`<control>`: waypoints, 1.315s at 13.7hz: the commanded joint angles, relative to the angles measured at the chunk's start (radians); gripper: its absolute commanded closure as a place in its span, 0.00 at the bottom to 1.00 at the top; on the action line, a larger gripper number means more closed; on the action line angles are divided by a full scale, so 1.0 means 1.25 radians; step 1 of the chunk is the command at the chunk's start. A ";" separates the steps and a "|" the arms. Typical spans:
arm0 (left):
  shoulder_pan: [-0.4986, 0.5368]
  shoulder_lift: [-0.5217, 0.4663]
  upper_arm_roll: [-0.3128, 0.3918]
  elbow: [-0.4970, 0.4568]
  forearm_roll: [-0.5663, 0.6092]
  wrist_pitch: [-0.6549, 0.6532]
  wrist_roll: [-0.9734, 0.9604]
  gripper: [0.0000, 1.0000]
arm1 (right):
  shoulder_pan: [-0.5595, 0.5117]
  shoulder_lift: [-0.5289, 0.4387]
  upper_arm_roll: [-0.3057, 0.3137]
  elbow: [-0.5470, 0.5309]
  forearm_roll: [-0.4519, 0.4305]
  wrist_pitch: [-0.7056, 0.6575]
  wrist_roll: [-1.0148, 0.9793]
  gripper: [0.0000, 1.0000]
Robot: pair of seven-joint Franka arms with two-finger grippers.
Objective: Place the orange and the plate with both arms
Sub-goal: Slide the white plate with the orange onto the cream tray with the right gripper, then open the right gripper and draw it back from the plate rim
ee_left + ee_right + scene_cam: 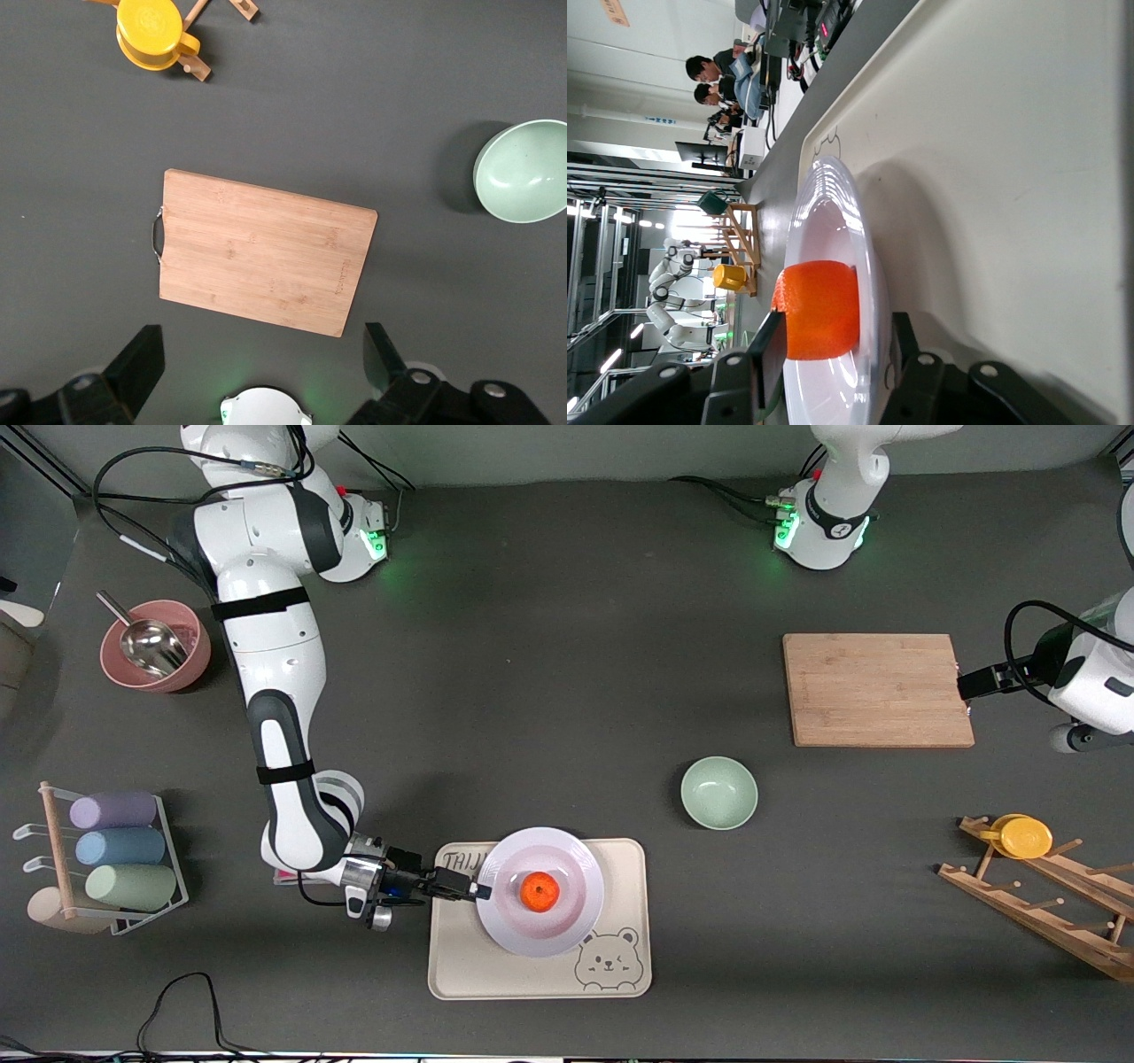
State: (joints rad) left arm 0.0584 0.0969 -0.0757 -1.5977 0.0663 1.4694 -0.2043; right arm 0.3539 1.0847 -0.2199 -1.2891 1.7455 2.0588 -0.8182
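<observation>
The white plate lies on the cream bear tray, its rim reaching over the tray's farther edge. The orange sits in the plate's middle. My right gripper is at the plate's rim on the side toward the right arm's end of the table. In the right wrist view its gripper is open, one finger above and one below the rim of the plate, close to the orange. My left gripper is open and empty, high over the cutting board's edge; it also shows in the left wrist view.
A wooden cutting board and a pale-green bowl lie toward the left arm's end. A yellow cup hangs on a wooden rack. A pink bowl with a scoop and a rack of cups stand at the right arm's end.
</observation>
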 commanded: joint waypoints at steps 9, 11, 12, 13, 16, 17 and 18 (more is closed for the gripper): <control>-0.007 -0.004 0.002 0.019 -0.003 -0.016 0.009 0.00 | -0.074 -0.150 -0.057 0.009 -0.477 -0.174 0.312 0.00; -0.007 -0.030 0.002 0.019 -0.006 -0.021 0.009 0.00 | -0.086 -0.228 -0.057 0.002 -0.623 -0.246 0.379 0.00; -0.006 -0.043 0.002 0.017 -0.005 -0.021 0.011 0.00 | -0.092 -0.294 -0.056 -0.020 -0.730 -0.283 0.411 0.00; -0.007 -0.056 0.003 0.008 -0.008 -0.020 0.011 0.00 | -0.093 -0.352 -0.056 -0.054 -0.798 -0.307 0.425 0.00; -0.009 -0.154 0.019 -0.131 -0.046 0.084 0.021 0.00 | -0.094 -0.539 -0.054 -0.164 -1.015 -0.341 0.448 0.00; -0.012 -0.185 0.025 -0.188 -0.054 0.121 0.020 0.00 | -0.095 -0.587 -0.052 -0.185 -1.084 -0.355 0.456 0.00; -0.017 -0.205 0.026 -0.219 -0.054 0.135 0.020 0.00 | -0.095 -0.626 -0.052 -0.201 -1.131 -0.382 0.473 0.00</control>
State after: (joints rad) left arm 0.0570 -0.0569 -0.0665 -1.7171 0.0169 1.5622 -0.1973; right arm 0.2291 0.4500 -0.2969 -1.4112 0.4495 1.5976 -0.2704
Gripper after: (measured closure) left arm 0.000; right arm 0.000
